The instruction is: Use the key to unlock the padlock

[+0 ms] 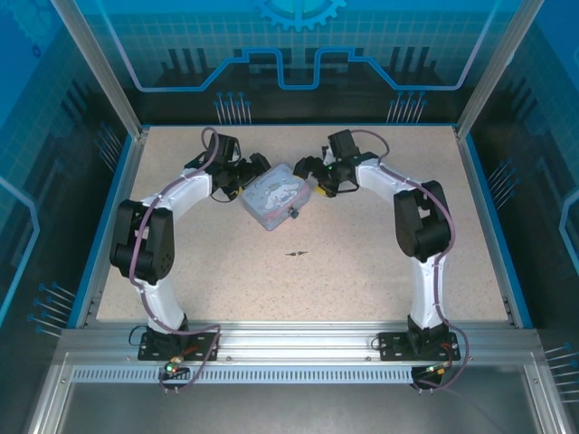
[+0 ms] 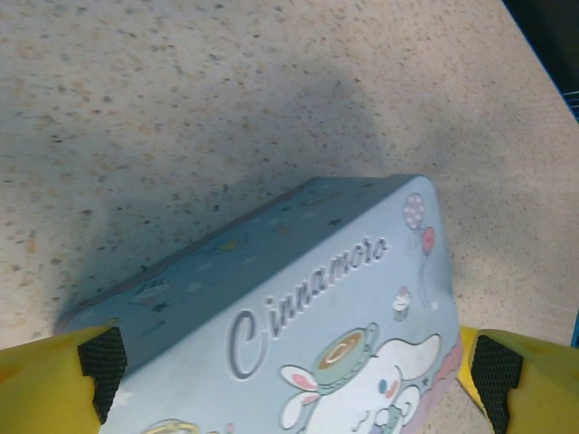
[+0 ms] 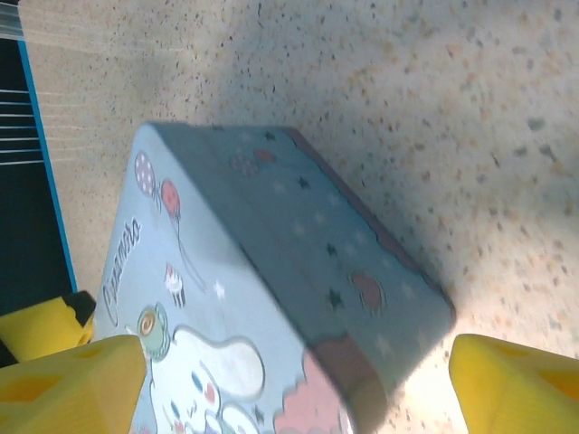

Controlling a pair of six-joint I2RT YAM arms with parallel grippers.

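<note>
A pale blue tin [image 1: 276,195] with a cartoon lid lies at the middle back of the table. The padlock [image 1: 292,214] is a small dark grey lump at the tin's near right edge. The key [image 1: 298,252] is a thin dark sliver lying on the table just in front of the tin. My left gripper [image 1: 237,176] [image 2: 298,380] is open, its yellow fingers [image 2: 54,384] straddling the tin's left end. My right gripper [image 1: 318,176] [image 3: 298,389] is open too, one finger [image 3: 72,384] on each side of the tin's right end.
The speckled table [image 1: 362,271] has a blue raised rim [image 1: 493,217] and glass walls around it. Both arm bases are bolted to the metal rail [image 1: 298,344] at the near edge.
</note>
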